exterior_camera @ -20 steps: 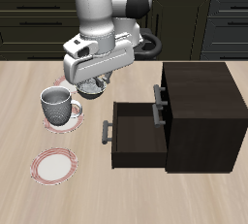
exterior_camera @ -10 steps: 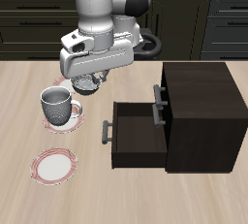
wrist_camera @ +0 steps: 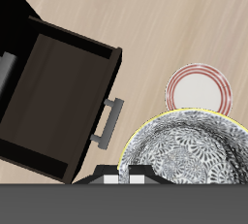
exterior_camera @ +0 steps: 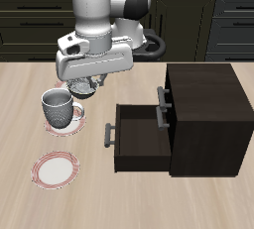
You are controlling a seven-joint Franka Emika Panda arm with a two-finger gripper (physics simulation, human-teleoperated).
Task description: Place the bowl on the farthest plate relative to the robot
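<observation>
The gripper (exterior_camera: 83, 84) hangs above the table (exterior_camera: 198, 188), pinching the bowl (wrist_camera: 189, 150) by its rim; in the wrist view the patterned grey inside of the bowl sits right against the fingers (wrist_camera: 124, 177). In the exterior view the bowl (exterior_camera: 84, 87) shows only partly under the arm, raised clear of the wood, just behind the mug (exterior_camera: 58, 104) that stands on a pink-rimmed plate (exterior_camera: 69, 120). A plate (exterior_camera: 55, 169) with a pink rim lies near the table's front edge, well apart from the bowl. The wrist view shows a plate (wrist_camera: 200, 87) on bare wood beyond the bowl. A dark cabinet (exterior_camera: 203, 114) stands beside, its drawer (exterior_camera: 139, 139) pulled out and showing open in the wrist view (wrist_camera: 58, 97)
</observation>
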